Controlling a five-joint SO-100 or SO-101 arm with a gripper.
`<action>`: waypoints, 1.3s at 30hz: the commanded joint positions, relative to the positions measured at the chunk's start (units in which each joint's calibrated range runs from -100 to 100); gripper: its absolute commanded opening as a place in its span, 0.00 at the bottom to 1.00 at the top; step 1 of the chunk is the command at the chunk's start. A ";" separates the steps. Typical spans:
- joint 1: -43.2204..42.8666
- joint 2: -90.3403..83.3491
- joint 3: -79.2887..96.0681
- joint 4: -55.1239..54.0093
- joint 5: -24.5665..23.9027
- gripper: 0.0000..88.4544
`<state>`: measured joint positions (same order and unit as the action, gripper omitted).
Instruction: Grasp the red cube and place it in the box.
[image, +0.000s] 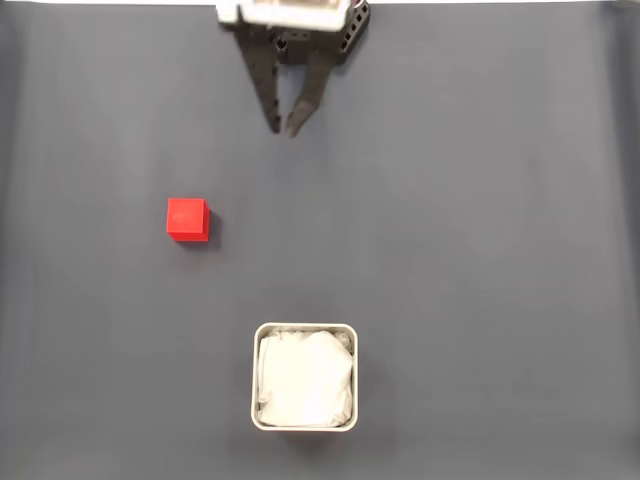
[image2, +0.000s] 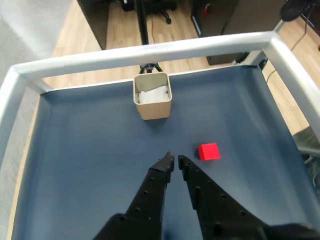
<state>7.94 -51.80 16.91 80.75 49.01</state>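
Red cube (image: 187, 219) is left flat and untouched on the dark desk (image: 480, 250), well apart from the lined box (image: 304, 376), so that the empty tool (image: 283, 130), its jaws narrowed almost together, can be lowered over it unobstructed.

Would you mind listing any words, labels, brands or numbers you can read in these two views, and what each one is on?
None: no readable text in either view.
Cube: plain red faces, no marking.
Box: bare metal rim and white lining, no label.
End effector: black fingers, no print visible.
Mat: plain dark surface.
Room beyond the table in the wrist view: too blurred and small to show any lettering.
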 joint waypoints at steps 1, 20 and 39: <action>3.50 1.02 -2.31 0.24 0.20 0.00; 15.29 9.86 -2.49 -4.76 -0.29 0.00; 18.91 16.27 3.35 -15.50 0.98 0.17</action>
<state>25.74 -35.74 20.16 67.22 49.35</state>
